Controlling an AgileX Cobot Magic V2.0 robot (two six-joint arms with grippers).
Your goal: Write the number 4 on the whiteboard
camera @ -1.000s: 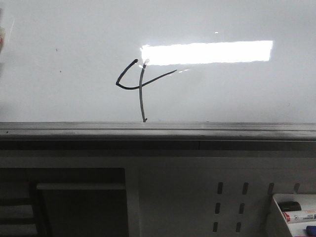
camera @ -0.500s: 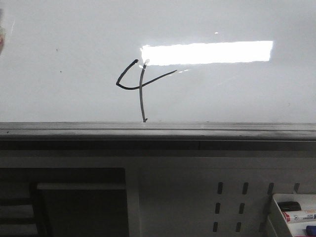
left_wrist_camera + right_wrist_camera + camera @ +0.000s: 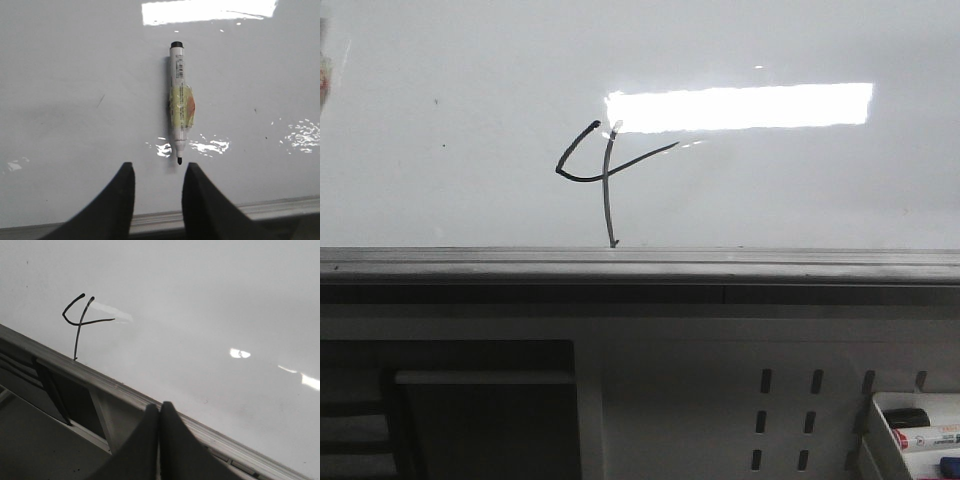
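The number 4 [image 3: 607, 195] is drawn in thin black line on the whiteboard [image 3: 800, 190], its stem ending at the grey bottom rail [image 3: 640, 262]. It also shows in the right wrist view [image 3: 80, 324]. In the left wrist view a white marker [image 3: 179, 100] with a yellow band rests against the board [image 3: 75, 100], uncapped, black tip towards my fingers. My left gripper [image 3: 159, 169] is open and empty just short of that tip. My right gripper [image 3: 160, 409] is shut and empty, off the board near the rail [image 3: 125, 390]. Neither gripper shows in the front view.
Below the rail is a grey perforated panel [image 3: 800, 400] with slots. A white tray [image 3: 916, 430] holding markers sits at the lower right. A dark open recess [image 3: 480, 420] lies at the lower left.
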